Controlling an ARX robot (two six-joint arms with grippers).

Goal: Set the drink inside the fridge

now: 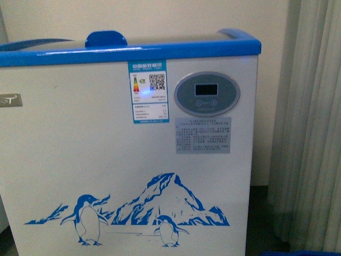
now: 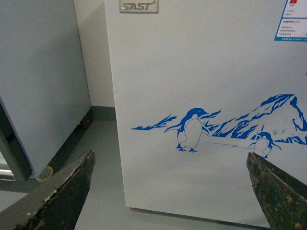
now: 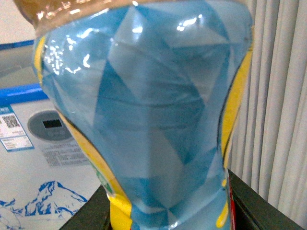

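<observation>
The drink sits between the fingers of the right claw, which is closed around its lower part. The bottle has a blue faceted wrapper with yellow stripes and amber liquid showing at one end, and it fills most of the right wrist view. Beyond the right claw and the bottle stands the fridge, with a pale curtain off to the other side of the bottle.

The fridge is a white chest with a blue rim and a blue handle on its lid. Its front carries an oval grey display panel, an energy label beside that, a grey sticker below the panel, and a blue penguin-and-mountain picture near the floor.

The left claw is spread wide with nothing between its dark, worn fingers. Straight ahead of it is the fridge's lower front, with the bigger penguin just past the gap between the fingers. A metal badge sits farther up the fridge front. Off to one side of this claw stands a grey cabinet on the grey floor, apart from the fridge.
</observation>
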